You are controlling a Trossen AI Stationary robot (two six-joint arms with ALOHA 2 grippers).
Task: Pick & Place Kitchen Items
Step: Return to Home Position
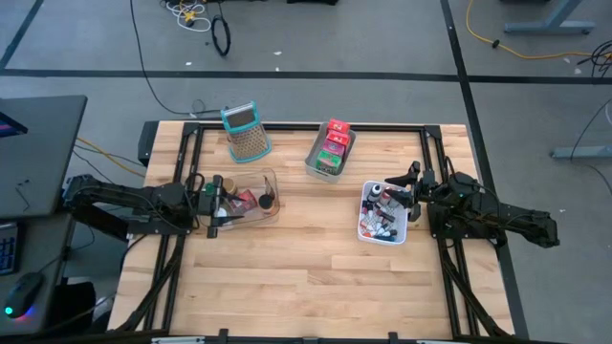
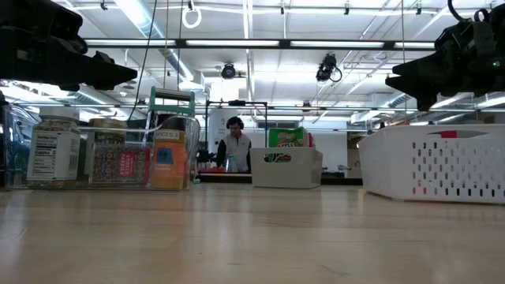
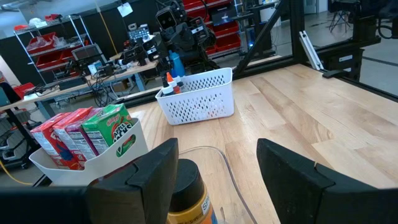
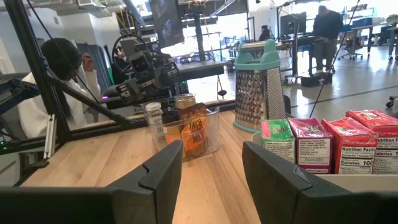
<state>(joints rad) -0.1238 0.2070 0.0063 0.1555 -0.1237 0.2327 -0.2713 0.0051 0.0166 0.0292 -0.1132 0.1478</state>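
The kitchen items sit in three containers. Jars and tins stand in a clear bin (image 1: 244,196) (image 2: 110,158). Red, pink and green packets (image 1: 333,143) (image 4: 329,143) stand upright in a grey tray (image 2: 288,167). Small bottles and tubes with coloured caps fill a white basket (image 1: 382,215) (image 3: 199,99). My left gripper (image 1: 212,203) (image 3: 217,180) hovers open above the clear bin's left end, short of a dark-lidded jar with a yellow label (image 3: 186,190). My right gripper (image 1: 406,191) (image 4: 214,174) hangs open above the white basket's right rim (image 2: 434,162).
A teal-handled metal grater (image 1: 246,131) (image 4: 258,87) stands near the table's far edge, left of the grey tray. Bare wood lies across the table's near half (image 1: 306,277). A dark frame runs along the table's sides. People show in the room beyond.
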